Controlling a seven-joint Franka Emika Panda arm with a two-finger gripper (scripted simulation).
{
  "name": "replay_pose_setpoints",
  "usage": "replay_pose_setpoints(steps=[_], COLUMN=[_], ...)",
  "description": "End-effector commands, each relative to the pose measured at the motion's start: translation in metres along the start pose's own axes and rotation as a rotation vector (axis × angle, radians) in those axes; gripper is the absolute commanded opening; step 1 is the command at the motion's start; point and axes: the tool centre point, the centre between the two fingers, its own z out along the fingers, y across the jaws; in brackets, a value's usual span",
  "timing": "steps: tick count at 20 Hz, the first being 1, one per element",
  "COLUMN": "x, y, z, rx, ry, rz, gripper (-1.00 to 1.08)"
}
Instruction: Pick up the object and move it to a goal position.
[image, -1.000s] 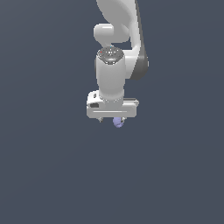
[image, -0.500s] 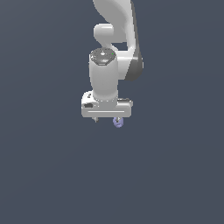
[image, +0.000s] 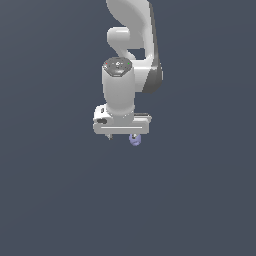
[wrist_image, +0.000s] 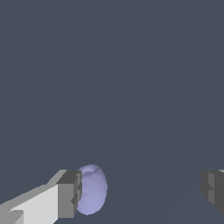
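The object (image: 134, 139) is a small smooth lavender lump showing just under the white gripper (image: 122, 135) in the exterior view, toward that view's right side of the hand. In the wrist view the object (wrist_image: 92, 189) sits right beside the inner face of one grey fingertip (wrist_image: 70, 194). The other fingertip (wrist_image: 213, 190) stands far off across a wide gap. The gripper (wrist_image: 142, 192) is open and holds nothing. I cannot tell whether the near fingertip touches the lump.
A plain dark grey-blue surface (image: 200, 200) fills both views. The white arm (image: 132, 30) rises above the hand. No goal marker shows.
The hand has shifted a little toward the exterior view's left. The lavender lump has stayed in place, so it now sits nearer one finger. The jaws remain open.
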Motion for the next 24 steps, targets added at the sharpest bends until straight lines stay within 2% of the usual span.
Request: replay_pose_setpoints(steps=[1,16,24], x=[-0.006,-0.074,-0.089], y=[-0.005,-0.054,-0.061], z=[0.007,0.070,0.080], rx=[-0.001,-0.004,-0.004], ry=[-0.003,-0.030,-0.035], rz=[-0.009,-0.112,-0.131], gripper=[1.00,1.00,1.00])
